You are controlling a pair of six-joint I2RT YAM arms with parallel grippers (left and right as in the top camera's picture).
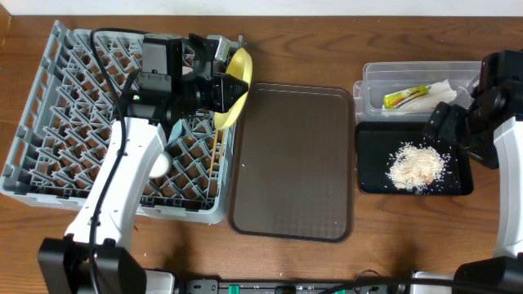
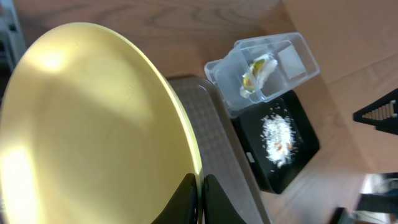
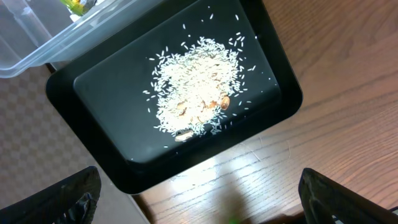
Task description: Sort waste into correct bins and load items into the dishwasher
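Note:
My left gripper [image 2: 200,193] is shut on the rim of the pale-yellow plate [image 2: 87,124], held on edge over the right side of the grey dish rack [image 1: 49,131]; overhead the plate [image 1: 235,91] stands nearly upright. Wooden chopsticks [image 1: 216,159] lie in the rack, and a white bowl [image 1: 160,166] peeks from under the left arm. The clear tub [image 1: 377,82] holds the yellow-green wrapper [image 1: 406,96] and white paper [image 1: 437,90]. The black tray [image 3: 99,124] holds the rice crumbs [image 3: 198,84]. My right gripper [image 3: 199,199] is open and empty above the tray's near edge. The light-blue bowl is hidden.
A brown serving tray [image 1: 292,159] lies between the rack and the bins. Bare wooden table [image 3: 298,162] shows beside the black tray. A dark finger of my right gripper shows at the right edge of the left wrist view.

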